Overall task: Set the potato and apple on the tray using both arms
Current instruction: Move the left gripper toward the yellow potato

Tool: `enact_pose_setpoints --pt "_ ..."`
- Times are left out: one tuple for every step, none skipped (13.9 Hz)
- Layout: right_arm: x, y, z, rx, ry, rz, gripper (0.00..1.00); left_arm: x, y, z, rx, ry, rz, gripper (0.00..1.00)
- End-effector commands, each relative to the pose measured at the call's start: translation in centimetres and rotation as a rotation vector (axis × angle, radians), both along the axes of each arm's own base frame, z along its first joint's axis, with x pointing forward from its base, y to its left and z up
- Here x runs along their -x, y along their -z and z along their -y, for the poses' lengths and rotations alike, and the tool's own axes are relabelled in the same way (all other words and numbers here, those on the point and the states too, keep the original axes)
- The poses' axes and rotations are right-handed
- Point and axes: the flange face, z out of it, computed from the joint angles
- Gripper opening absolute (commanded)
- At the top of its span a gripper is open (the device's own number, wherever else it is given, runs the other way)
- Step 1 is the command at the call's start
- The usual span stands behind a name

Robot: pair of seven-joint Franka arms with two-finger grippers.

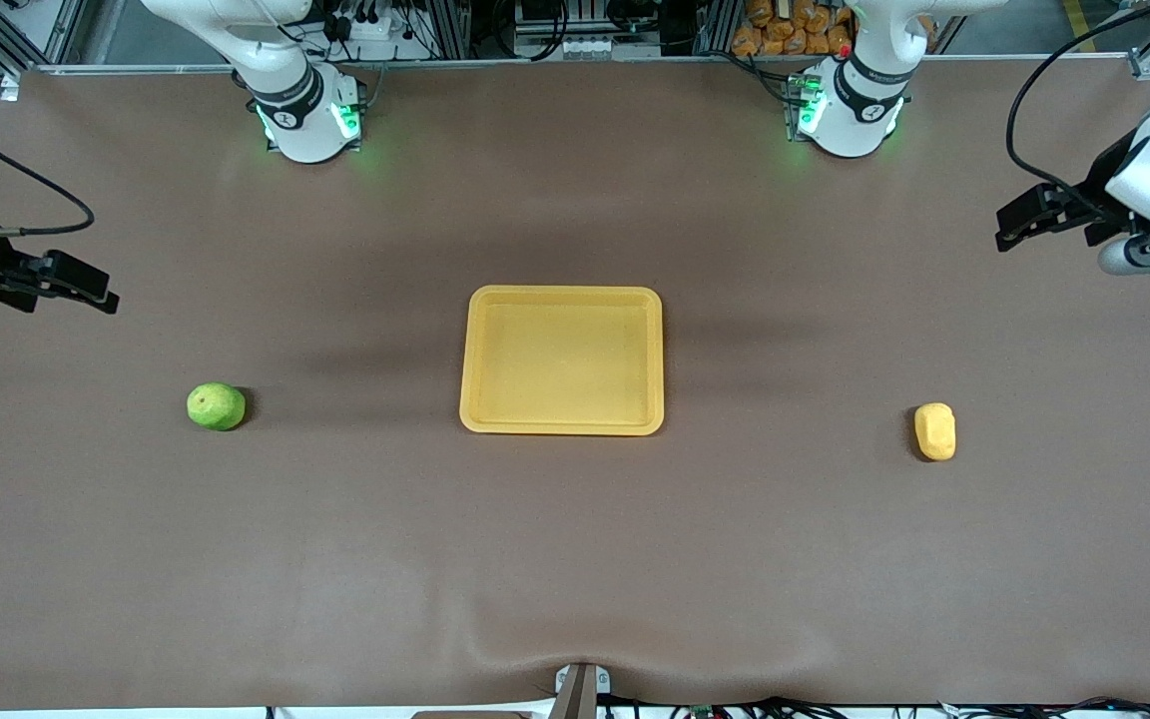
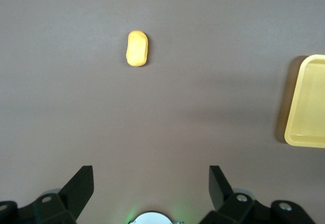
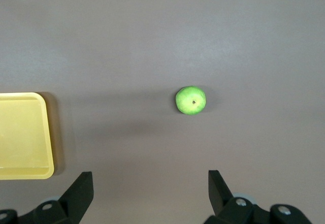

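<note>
- Both my grippers hang high with jaws spread wide and nothing in them: my left gripper (image 2: 150, 183) is over the bare table at the left arm's end, my right gripper (image 3: 150, 183) over the bare table at the right arm's end.
- My job is at its very start, I judge: the tray (image 1: 562, 297) sits empty at mid-table.
- Sitting well apart from the tray toward the left arm's end is the potato (image 1: 935, 431); the apple (image 1: 217, 406) lies well apart from it toward the right arm's end.
- Next, I reckon, each gripper must come down over its own item, the left straddling the potato across its narrow width, the right centring on the round apple, which may roll.
- No brand, label or writing is legible on any of these things.
</note>
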Motion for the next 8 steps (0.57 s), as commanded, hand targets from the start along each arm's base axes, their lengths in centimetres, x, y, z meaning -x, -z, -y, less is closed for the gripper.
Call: enact_pose_setpoints --pt "-2.6 2.1 -0.1 -0.003 0.004 0.023 1.0 -0.1 1.4 -0.5 0.003 0.01 0.009 1.0" --pt "-3.0 2.1 -0.5 -0.003 -0.002 0.048 1.0 -0.1 1.6 -0.6 0.003 0.009 0.007 1.0" --pt "-3.2 2.0 -0.6 -0.001 -0.005 0.06 1.0 -0.2 2.2 -0.6 0.001 0.01 0.006 1.0" --pt "-3.3 2.3 -0.8 -0.003 -0.017 0.056 1.0 -0.2 3.2 -0.7 0.001 0.008 0.001 1.0" --pt "-3.4 2.5 -1.0 -0.004 -0.02 0.052 1.0 -0.3 4.1 -0.6 0.001 0.01 0.001 1.0" --pt "-3.6 3.0 -1.5 -0.004 -0.028 0.044 1.0 -0.3 4.9 -0.7 0.0 0.01 0.003 1.0" --pt "-3.8 3.6 -1.8 -0.003 -0.032 0.036 1.0 -0.4 5.8 -0.9 -0.001 0.009 0.009 1.0" --pt "-4.0 4.0 -1.7 -0.001 -0.025 0.03 1.0 -0.5 6.9 -1.2 0.0 0.005 0.012 1.0"
